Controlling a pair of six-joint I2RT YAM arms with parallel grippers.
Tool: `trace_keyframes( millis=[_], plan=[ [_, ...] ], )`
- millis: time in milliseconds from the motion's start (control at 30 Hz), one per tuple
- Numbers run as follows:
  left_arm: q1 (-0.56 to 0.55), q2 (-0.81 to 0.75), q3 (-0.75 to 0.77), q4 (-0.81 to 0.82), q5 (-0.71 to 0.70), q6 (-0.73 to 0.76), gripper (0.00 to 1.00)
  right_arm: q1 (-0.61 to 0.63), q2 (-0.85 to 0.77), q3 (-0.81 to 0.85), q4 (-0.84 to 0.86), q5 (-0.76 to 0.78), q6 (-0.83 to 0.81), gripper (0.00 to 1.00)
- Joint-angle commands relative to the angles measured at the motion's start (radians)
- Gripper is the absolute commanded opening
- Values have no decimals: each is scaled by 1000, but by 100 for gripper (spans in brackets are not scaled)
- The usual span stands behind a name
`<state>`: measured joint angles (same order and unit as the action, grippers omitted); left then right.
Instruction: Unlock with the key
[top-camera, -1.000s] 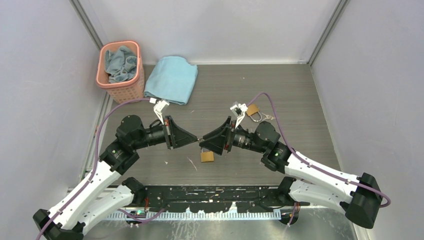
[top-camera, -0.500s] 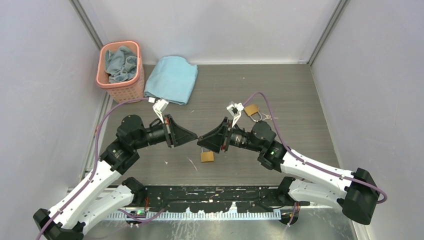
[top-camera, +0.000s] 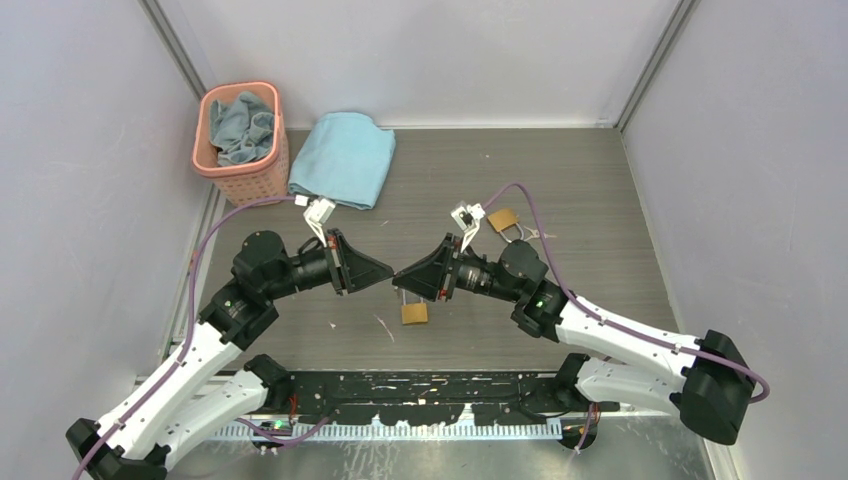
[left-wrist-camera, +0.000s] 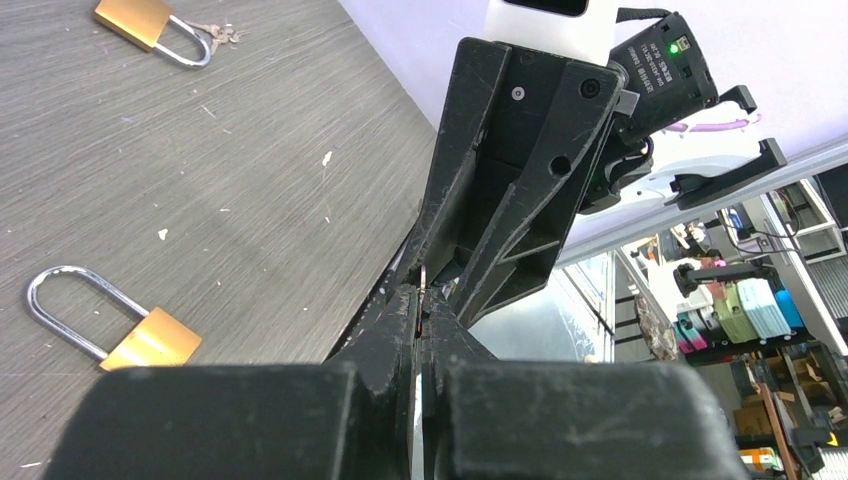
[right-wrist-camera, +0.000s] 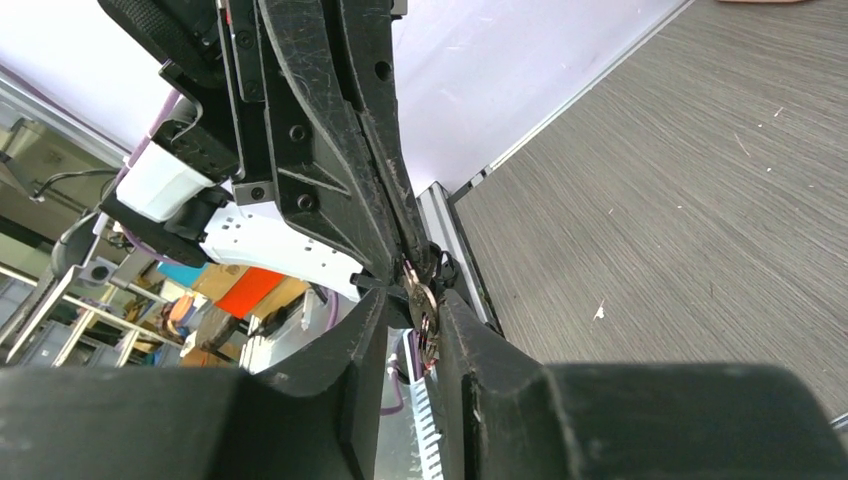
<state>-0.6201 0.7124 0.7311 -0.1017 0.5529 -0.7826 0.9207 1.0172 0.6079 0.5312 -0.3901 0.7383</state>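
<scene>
Between the two wrists, over the bare middle of the table (top-camera: 600, 180), both arms are leaning inward and meeting tip to tip. The left gripper (top-camera: 389, 271) is pinching down to a hairline slit, and a thin metal edge is poking out from its tips, so I judge it is clamping the key (right-wrist-camera: 421, 298). The right gripper (top-camera: 403, 281) is closing in narrowly around the key's ring end. I cannot tell whether its fingers (right-wrist-camera: 470, 340) are actually pressing on it.

The padlock (top-camera: 414, 312) is lying flat on the table just below the joined fingertips, a little toward the arm bases and on the right gripper's side. Its shackle is pointing back up toward the fingers.

The key's long axis is running along the line from one gripper to the other, well off from pointing down at the lock body.
</scene>
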Motion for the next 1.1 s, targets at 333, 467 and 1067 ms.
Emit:
trace_keyframes(
  millis=[333,467,1067],
  plan=[
    [-3,-24,-22,43,-36,3,0,8,3,35,147,28,10,15],
    [-3,-33,-25,37,-35,3,0,8,0,30,145,31,6,8],
    [-2,-101,-52,-101,-112,33,65,9,-126,-12,-180,170,-89,1]
  ],
)
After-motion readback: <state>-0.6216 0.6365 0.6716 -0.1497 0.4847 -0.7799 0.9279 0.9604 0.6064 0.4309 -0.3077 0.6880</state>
